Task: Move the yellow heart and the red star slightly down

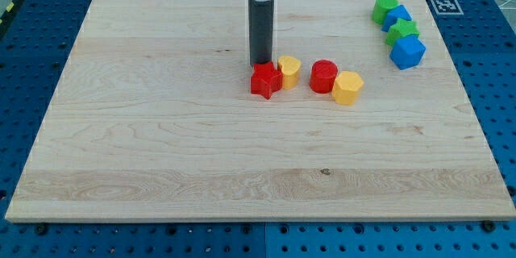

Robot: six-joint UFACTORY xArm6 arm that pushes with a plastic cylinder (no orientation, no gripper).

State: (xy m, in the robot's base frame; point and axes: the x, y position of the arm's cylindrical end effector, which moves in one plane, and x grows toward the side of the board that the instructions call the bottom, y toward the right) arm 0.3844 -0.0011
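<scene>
The red star (265, 81) lies near the middle of the wooden board (161, 129). The yellow heart (289, 71) touches its right side. My tip (260, 64) stands right at the top edge of the red star, touching or almost touching it, just left of the yellow heart. The rod rises straight up to the view's top edge.
A red cylinder (323, 76) and a yellow hexagon block (347, 88) sit to the right of the heart. At the top right stand a green block (385, 8), a blue block (398, 16), a green star (401, 32) and a blue hexagon block (407, 52).
</scene>
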